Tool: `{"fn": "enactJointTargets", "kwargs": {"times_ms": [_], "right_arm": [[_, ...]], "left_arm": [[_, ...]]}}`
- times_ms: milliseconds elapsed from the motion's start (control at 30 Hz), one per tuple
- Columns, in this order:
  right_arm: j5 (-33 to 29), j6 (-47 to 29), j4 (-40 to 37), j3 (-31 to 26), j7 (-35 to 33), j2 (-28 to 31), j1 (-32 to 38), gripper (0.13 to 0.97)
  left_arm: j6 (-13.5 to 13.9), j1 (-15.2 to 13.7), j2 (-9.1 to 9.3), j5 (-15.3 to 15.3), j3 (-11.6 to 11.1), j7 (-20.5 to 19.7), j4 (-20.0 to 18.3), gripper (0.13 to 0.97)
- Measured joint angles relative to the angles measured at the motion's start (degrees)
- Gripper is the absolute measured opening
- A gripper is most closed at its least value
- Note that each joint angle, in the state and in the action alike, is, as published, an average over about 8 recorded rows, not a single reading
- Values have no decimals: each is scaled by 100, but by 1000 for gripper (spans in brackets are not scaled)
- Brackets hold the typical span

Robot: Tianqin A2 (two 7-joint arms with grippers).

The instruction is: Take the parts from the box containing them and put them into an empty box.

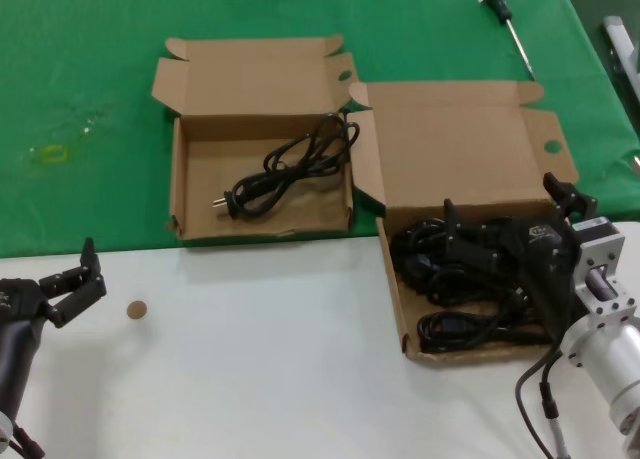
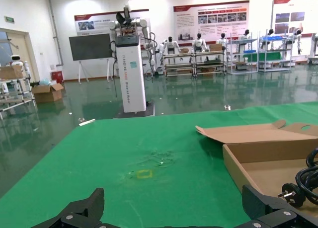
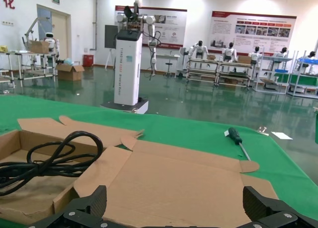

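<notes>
The lower centre of the worktop is open white surface, broken only by a small brown disc at lower left. Mid-frame, two cardboard boxes stand side by side, their raised lids touching. The left box has bare floor around one cord. The right box is crowded with cords beneath the right gripper. A screwdriver lies upper right.

Floor: glossy green (reflective) | wall posters | shelving
</notes>
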Motion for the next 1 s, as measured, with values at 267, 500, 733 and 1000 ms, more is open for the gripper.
{"fn": "enactJointTargets", "kwargs": {"times_ms": [267, 500, 733, 1000], "right_arm": [[0, 0, 0, 0, 0, 0, 0, 966], [0, 0, 0, 0, 0, 0, 0, 966], [0, 0, 0, 0, 0, 0, 0, 966], [0, 0, 0, 0, 0, 0, 0, 966]], "left_arm": [[0, 0, 0, 0, 0, 0, 0, 966], [0, 0, 0, 0, 0, 0, 0, 966], [0, 0, 0, 0, 0, 0, 0, 966], [0, 0, 0, 0, 0, 0, 0, 966]]}}
